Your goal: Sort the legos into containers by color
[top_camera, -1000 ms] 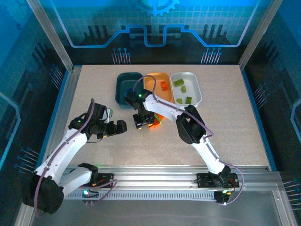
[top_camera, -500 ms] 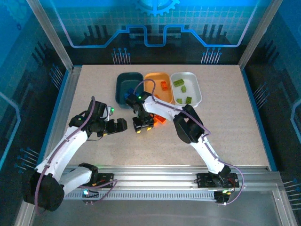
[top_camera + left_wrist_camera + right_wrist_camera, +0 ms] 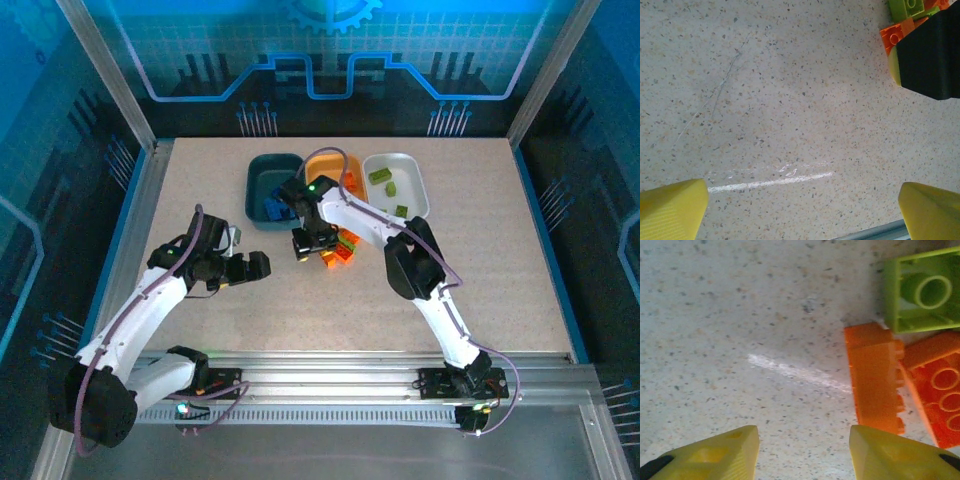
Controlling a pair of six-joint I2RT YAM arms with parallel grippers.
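Three tubs stand in a row at the back: a dark teal one [image 3: 262,180] with blue legos [image 3: 275,208], an orange one [image 3: 330,168] holding an orange lego [image 3: 348,182], and a white one [image 3: 410,190] with lime legos [image 3: 380,175]. A small pile of orange and lime legos [image 3: 340,250] lies in front of the tubs. My right gripper [image 3: 312,243] [image 3: 804,440] hovers low at the pile's left edge, open and empty; an orange brick [image 3: 875,377] lies just beside its right finger, a lime brick [image 3: 922,292] beyond. My left gripper [image 3: 262,266] [image 3: 802,202] is wide open over bare table.
In the left wrist view the right gripper's black body [image 3: 932,55] sits at the upper right, over an orange brick [image 3: 892,35] and a lime brick [image 3: 910,7]. Metal frame rails [image 3: 140,230] border the speckled table [image 3: 480,270] on the left and right.
My right gripper has shifted a little to the right and back, toward the tubs, and its jaws have spread slightly. The left arm has stayed put.
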